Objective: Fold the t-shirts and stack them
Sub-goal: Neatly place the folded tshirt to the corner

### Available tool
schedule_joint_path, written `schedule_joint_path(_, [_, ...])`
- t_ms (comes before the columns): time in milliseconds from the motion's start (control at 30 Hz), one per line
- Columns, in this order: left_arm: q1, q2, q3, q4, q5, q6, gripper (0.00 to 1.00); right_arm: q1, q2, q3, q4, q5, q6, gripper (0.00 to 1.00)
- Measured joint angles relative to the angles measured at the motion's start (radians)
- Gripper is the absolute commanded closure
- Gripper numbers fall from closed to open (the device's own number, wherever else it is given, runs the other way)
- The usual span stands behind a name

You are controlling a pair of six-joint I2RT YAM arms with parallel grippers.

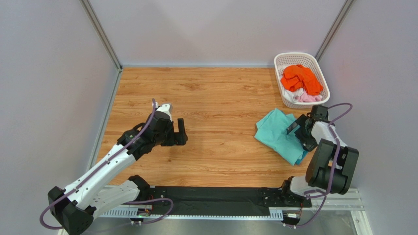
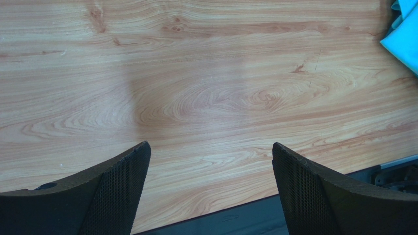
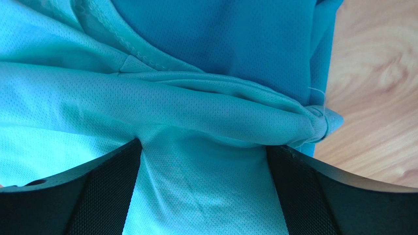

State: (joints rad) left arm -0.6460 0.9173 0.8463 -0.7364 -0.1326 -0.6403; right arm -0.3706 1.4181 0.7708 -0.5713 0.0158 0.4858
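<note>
A mint green t-shirt (image 1: 275, 131) lies loosely folded at the table's right on a darker teal blue t-shirt (image 1: 297, 152). An orange t-shirt (image 1: 299, 77), a white one (image 1: 289, 94) and a pink one (image 1: 310, 98) are piled in the basket. My right gripper (image 1: 297, 127) is open over the mint shirt's right edge. In the right wrist view the gripper (image 3: 203, 147) has its jaws wide apart with mint cloth (image 3: 147, 107) spread between them and teal cloth (image 3: 221, 34) beyond. My left gripper (image 1: 181, 131) is open and empty over bare wood (image 2: 210, 147).
The white lattice basket (image 1: 277, 73) stands at the back right. Grey walls close the table at back and sides. A black strip (image 1: 216, 198) runs along the near edge between the arm bases. A corner of the shirts shows in the left wrist view (image 2: 404, 34).
</note>
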Motion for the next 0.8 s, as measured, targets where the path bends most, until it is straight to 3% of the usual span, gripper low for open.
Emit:
schedule_joint_path(500, [0.000, 0.005, 0.000, 0.000, 0.008, 0.000, 0.00, -0.031, 0.246, 0.279, 0.024, -0.024, -0.332, 0.00])
schedule_joint_path(633, [0.000, 0.005, 0.000, 0.000, 0.017, 0.000, 0.00, -0.014, 0.182, 0.287, -0.010, -0.033, -0.363, 0.00])
schedule_joint_path(800, [0.000, 0.005, 0.000, 0.000, 0.022, 0.000, 0.00, 0.076, -0.030, 0.249, -0.041, -0.023, -0.355, 0.00])
